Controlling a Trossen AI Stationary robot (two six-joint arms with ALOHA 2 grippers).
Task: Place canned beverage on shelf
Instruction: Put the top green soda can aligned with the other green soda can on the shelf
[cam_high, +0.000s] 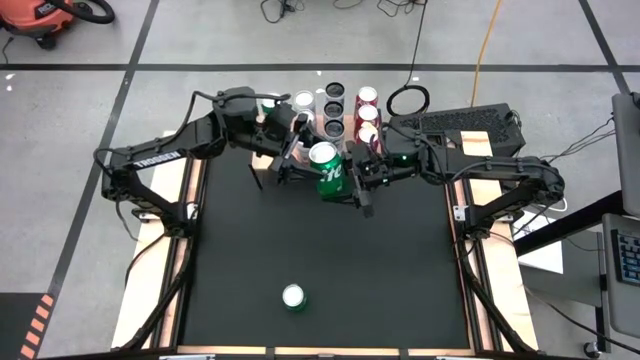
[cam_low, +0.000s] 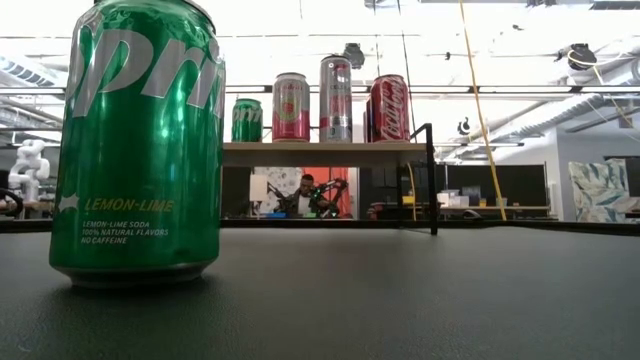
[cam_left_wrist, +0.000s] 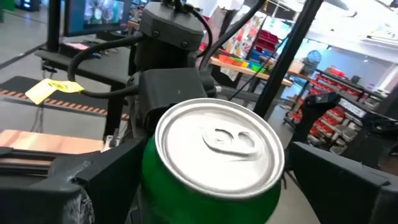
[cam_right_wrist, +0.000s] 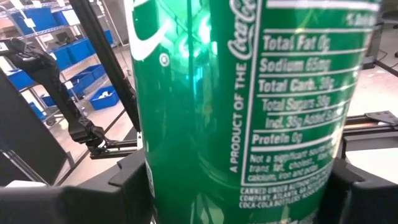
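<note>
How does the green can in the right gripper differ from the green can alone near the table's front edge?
The held green can is up off the table, tilted, clamped in the right gripper beside the shelf. The lone green can stands upright on the black table, untouched, far from both arms. The left gripper is open around the held can. Both cans are green Sprite, unopened as far as shows.

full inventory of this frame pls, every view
Held can: 1, green, tilted in the air between both tools, in front of the shelf.
Loose can: 1, green, upright on the near part of the table.
Shelf: 1, light wood top, black legs, far table edge.
Cans on shelf: at least 4 from the low view: green, pink, silver, red.
Right tool: 1, dark, shut on the held can.
Left tool: 1, dark, open, fingers either side of the held can.
</note>
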